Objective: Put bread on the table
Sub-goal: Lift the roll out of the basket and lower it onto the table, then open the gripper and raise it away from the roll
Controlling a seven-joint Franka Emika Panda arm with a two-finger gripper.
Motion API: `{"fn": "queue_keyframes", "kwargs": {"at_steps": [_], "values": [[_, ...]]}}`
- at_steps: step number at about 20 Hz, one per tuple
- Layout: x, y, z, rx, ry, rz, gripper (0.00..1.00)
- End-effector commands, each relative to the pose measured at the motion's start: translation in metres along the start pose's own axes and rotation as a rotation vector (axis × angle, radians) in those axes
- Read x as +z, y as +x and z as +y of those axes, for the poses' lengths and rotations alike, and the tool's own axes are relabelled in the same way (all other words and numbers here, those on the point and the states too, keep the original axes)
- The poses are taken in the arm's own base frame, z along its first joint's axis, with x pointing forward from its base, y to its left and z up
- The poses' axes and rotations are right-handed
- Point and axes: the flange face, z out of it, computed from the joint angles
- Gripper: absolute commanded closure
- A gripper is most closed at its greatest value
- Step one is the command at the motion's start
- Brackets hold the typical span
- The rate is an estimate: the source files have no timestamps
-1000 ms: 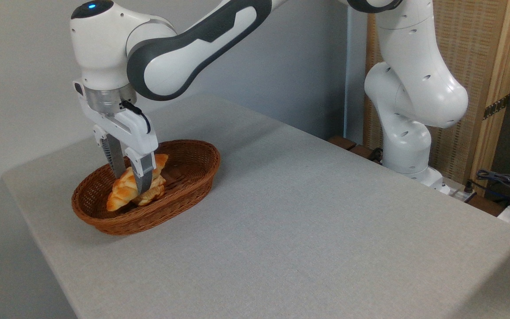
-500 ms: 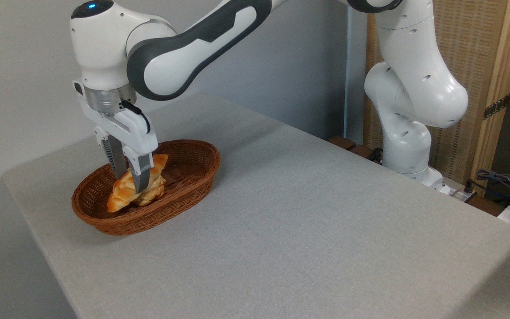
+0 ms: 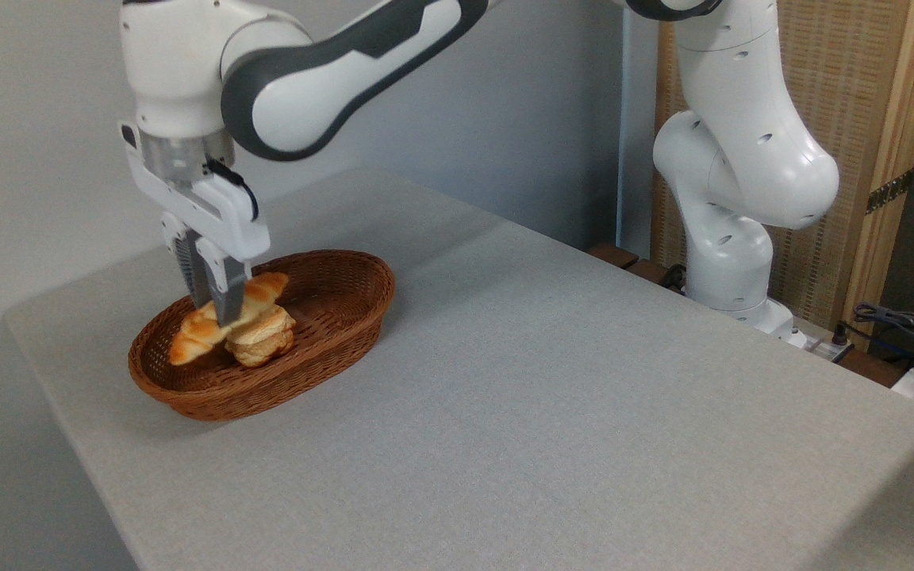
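We see the gripper hanging over the left half of the brown wicker basket, its two fingers pointing straight down and pressed against the middle of the bread, one on the far side and one on the near side, so we read it as clamped on the loaf; the bread is a long braided golden-orange piece, lying slantwise with its right end higher and its left end lower, above the inside of the basket; just below and right of the fingers sits a small pale tan bun, touching or nearly touching the underside of the loaf, and we cannot tell which; the basket rests near the left corner of the table, whose light grey top stretches to the right and toward us; the white arm reaches in from the upper right, and its base stands at the table's far right edge, before a woven panel.
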Motion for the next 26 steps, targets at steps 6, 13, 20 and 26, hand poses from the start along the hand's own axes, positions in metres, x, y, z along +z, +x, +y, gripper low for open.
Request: {"fn": "queue_keyframes", "kwargs": {"at_steps": [6, 13, 20, 26], "values": [[-0.058, -0.03, -0.043, -0.021, 0.05, -0.048, 0.6], [-0.048, -0.082, -0.119, 0.11, 0.022, -0.186, 0.55], [-0.025, -0.128, -0.164, 0.17, -0.038, -0.292, 0.02], [-0.034, -0.125, -0.164, 0.169, -0.021, -0.27, 0.0]]}}
